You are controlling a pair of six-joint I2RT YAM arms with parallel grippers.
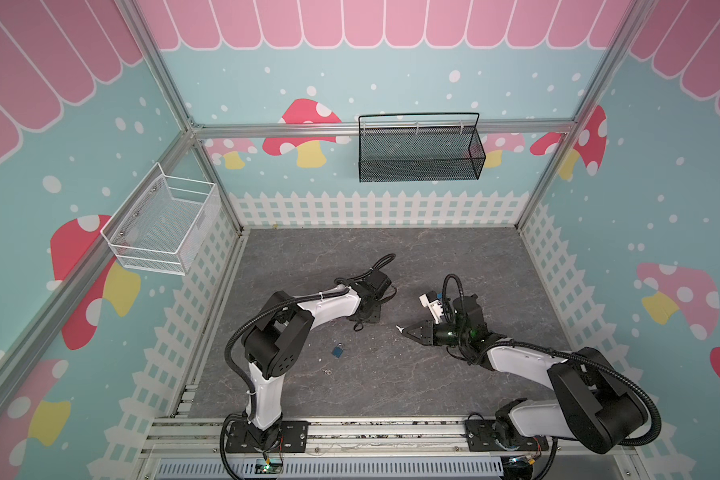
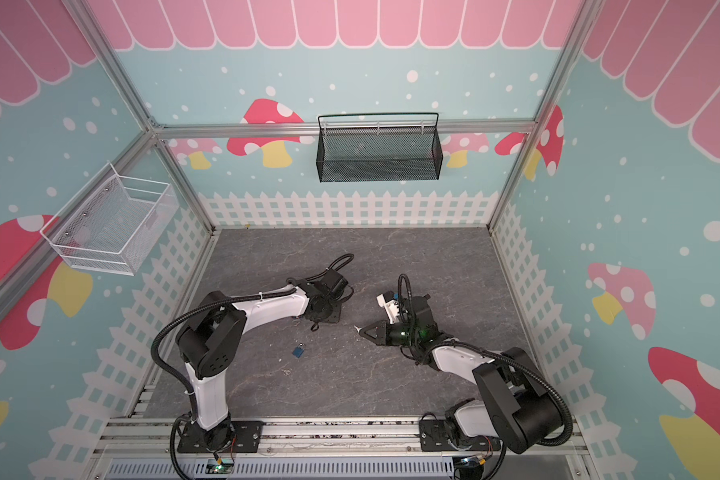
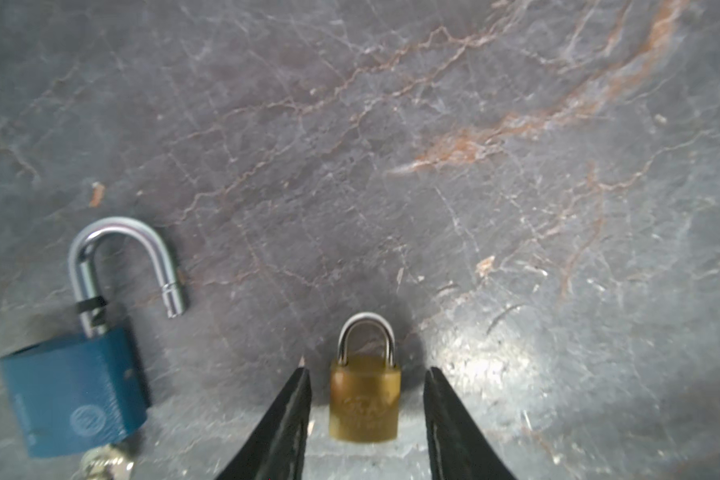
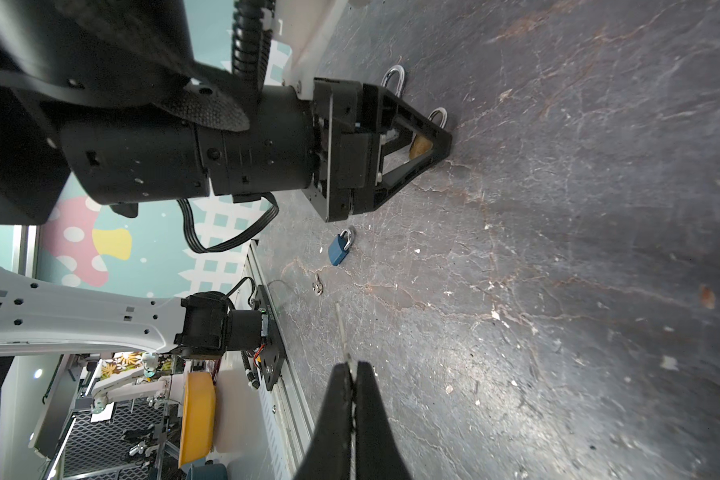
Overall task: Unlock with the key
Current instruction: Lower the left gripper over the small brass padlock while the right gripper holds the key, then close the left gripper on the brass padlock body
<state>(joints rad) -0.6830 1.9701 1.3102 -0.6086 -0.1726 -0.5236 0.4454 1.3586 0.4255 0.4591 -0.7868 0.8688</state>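
Two near-identical overhead views of the tabletop [image 1: 391, 257]; close wrist views, brass padlock [image 3: 364, 399] in both.

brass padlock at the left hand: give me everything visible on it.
The brass padlock is small, with a golden-brown metal body bearing faint stamped lettering and a silvery shackle seated shut. It lies flat on the grey marbled tabletop, shackle pointing away from the left hand. The hand's black fingers straddle its body with a slim gap each side. Its keyhole is not visible.
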